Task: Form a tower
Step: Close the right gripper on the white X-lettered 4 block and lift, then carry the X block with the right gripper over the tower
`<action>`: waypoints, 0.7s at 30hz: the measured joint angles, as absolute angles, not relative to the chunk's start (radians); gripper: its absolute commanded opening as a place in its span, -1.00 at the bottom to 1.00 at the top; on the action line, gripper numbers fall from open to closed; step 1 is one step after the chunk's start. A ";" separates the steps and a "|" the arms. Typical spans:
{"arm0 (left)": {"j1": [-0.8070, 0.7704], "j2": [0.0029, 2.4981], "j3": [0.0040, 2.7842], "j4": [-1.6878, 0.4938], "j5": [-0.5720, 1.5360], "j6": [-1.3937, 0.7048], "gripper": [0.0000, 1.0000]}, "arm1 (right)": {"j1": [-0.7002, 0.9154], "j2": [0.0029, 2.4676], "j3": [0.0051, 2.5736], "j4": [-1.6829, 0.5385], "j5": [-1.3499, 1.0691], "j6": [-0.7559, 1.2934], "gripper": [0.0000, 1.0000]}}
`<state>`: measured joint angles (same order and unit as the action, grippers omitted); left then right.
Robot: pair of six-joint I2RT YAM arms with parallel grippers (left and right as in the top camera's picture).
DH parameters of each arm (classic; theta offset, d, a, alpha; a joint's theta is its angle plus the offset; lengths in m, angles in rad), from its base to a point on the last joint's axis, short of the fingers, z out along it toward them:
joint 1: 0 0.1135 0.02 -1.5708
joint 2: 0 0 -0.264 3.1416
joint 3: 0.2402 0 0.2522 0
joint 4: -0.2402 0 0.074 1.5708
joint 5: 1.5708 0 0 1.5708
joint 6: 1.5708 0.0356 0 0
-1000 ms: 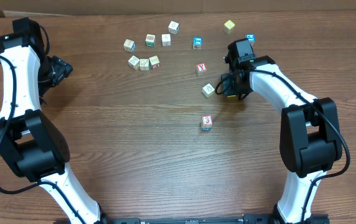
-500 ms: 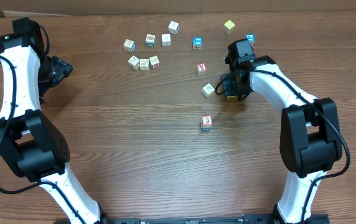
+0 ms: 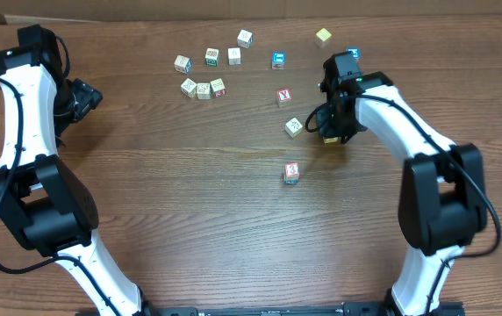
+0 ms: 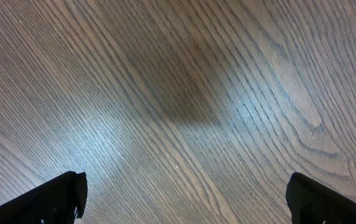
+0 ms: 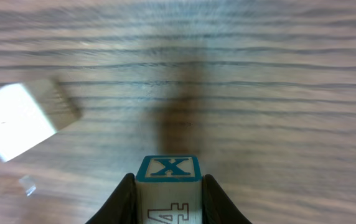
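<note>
Right wrist: end effector w/ X cube

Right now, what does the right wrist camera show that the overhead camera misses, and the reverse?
Only the right wrist view: the blue X on the cube clamped in the right end effector. Only the overhead view: the left arm, the small tower mid-table, and the scattered loose cubes at the far side. Both: the wooden table and a pale cube beside the held one.
</note>
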<state>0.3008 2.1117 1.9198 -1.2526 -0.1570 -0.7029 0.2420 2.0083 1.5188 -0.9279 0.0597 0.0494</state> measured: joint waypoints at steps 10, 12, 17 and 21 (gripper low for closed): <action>0.301 2.112 1.920 -1.252 -0.157 -0.703 0.99 | 0.242 1.658 1.562 -1.085 0.051 0.084 -0.77; 0.301 2.112 1.920 -1.253 -0.157 -0.703 0.99 | 0.242 1.613 1.565 -1.119 0.032 0.090 -0.77; 0.301 2.112 1.920 -1.253 -0.157 -0.703 0.99 | 0.242 1.591 1.565 -1.190 -0.066 0.098 -0.78; 0.301 2.112 1.920 -1.253 -0.157 -0.703 0.99 | 0.242 1.591 1.565 -1.194 -0.145 0.101 -0.71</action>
